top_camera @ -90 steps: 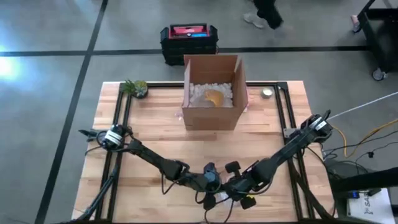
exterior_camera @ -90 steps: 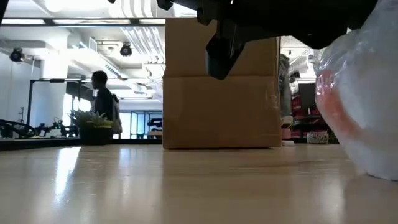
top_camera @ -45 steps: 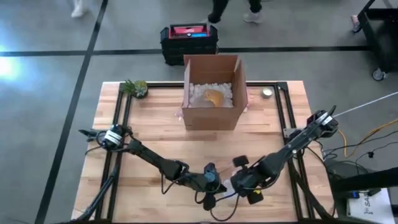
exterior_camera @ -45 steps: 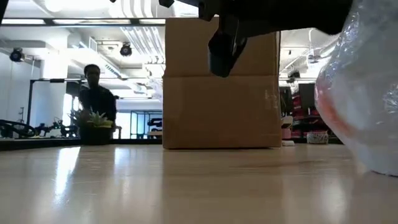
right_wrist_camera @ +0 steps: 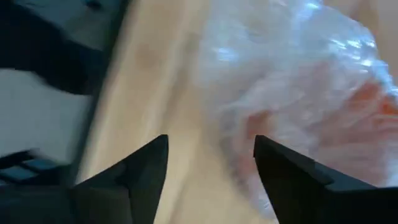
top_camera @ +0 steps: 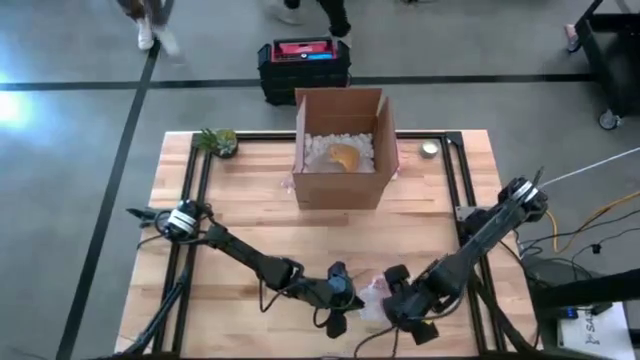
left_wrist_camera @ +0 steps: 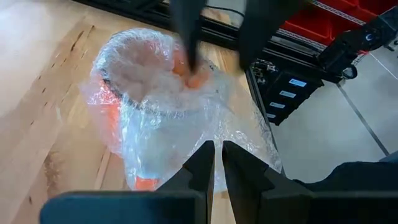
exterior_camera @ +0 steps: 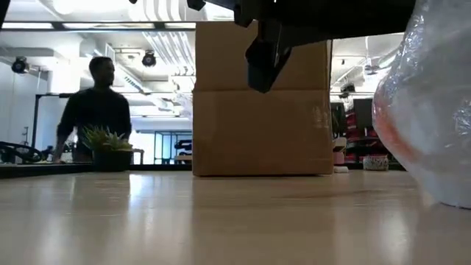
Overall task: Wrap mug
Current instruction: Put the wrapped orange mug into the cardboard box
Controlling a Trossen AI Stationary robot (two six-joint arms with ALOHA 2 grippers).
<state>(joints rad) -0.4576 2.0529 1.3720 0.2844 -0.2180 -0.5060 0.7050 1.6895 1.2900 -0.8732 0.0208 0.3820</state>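
An orange mug (left_wrist_camera: 115, 102) sits inside a loose bundle of clear bubble wrap (left_wrist_camera: 168, 118) on the table near its front edge (top_camera: 372, 293); at the right of the low view it is a big shiny lump (exterior_camera: 434, 110). My left gripper (left_wrist_camera: 216, 163) is shut on the wrap, at the bundle's left side (top_camera: 345, 293). My right gripper (right_wrist_camera: 211, 165) stands open just right of the bundle (top_camera: 400, 302), which lies ahead of its spread fingers (right_wrist_camera: 323, 106). My left gripper pinches the bubble wrap's loose skirt (left_wrist_camera: 214, 146) between its two fingers, at the side of the bundle away from the mug's mouth. The fingers point steeply down from above. The bundle rests on the table.
An open cardboard box (top_camera: 340, 150) holding white packing peanuts and a tan object stands at the far middle. A small potted plant (top_camera: 218, 140) sits at the far left corner and a small round object (top_camera: 430, 150) at the far right. A person (exterior_camera: 92, 110) walks behind the table.
My right gripper has opened, let go of the wrapped mug and drawn back toward the table's near right. The wrapped bundle stays on the table in my left gripper.
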